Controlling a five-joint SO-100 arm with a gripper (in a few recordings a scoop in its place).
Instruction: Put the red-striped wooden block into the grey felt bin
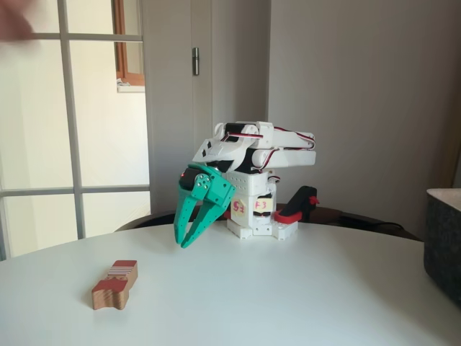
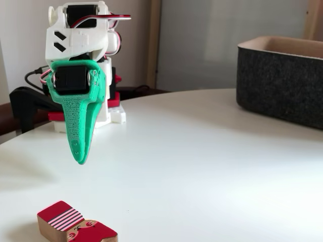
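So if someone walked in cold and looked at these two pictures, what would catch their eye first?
Probably the bright green gripper, hanging fingers-down over the white table in front of the folded white arm. Next, the red-striped wooden block lying alone near the table's front edge, and the grey felt bin far off at the right.

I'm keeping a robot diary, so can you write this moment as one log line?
end effector: shut, empty, above table | block: lying on table, untouched | bin: apart from block | step: not yet grasped

In both fixed views the block [image 1: 115, 284] [image 2: 75, 229] lies on the surface [image 1: 288, 303] [image 2: 202, 166] below the fingers [image 1: 189, 227] [image 2: 78, 151], the bin [image 1: 443, 241] [image 2: 282, 80] far right.
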